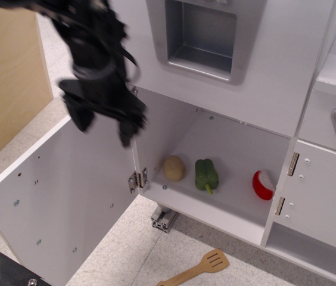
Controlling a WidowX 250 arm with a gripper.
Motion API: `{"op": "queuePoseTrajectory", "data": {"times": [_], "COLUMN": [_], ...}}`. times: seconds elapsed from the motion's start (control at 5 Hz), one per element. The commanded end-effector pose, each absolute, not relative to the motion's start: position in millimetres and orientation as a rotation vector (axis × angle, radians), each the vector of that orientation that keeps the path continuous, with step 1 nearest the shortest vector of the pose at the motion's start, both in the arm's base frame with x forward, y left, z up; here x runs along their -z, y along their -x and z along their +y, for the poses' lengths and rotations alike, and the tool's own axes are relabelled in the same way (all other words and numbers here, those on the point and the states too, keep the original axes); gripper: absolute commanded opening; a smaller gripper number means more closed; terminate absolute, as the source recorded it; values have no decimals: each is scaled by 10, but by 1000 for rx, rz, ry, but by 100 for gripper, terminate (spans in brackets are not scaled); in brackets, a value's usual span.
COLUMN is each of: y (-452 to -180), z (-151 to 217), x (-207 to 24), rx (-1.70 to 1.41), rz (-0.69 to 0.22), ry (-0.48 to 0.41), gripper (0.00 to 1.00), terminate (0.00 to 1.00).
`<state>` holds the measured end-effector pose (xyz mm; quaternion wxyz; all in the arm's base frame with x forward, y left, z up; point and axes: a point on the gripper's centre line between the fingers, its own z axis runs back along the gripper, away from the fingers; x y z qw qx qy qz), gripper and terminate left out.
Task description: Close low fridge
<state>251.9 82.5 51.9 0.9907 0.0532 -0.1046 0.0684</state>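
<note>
The low fridge compartment (233, 140) stands open at the bottom of the white toy kitchen. Its large white door (67, 196) is swung wide out to the lower left, inner face up, on silver hinges (138, 178). The door handle is hidden. Inside lie a tan potato (174, 168), a green pepper (207, 174) and a red and white piece (263, 184). My black gripper (104, 131) is blurred, above the door's top edge near the upper hinge. Its fingers are spread and hold nothing.
A white panel with a recessed grey dispenser (201, 36) sits above the compartment. A smaller white cabinet door (323, 202) is at the right. A wooden spatula (195, 269) lies on the floor in front. A wooden board (7, 71) stands at the left.
</note>
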Motion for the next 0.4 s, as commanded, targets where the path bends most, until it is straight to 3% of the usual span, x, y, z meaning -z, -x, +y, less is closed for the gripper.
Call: {"op": "queuePoseTrajectory", "data": {"times": [0.0,0.2], "y": [-2621,-2668], "z": [1283,1387], "x": [-577,-467], "rx": [-159,-157], "rz": [-237,-218], "ry": [-150,-171], "gripper": [100,100], "terminate": [0,0]}}
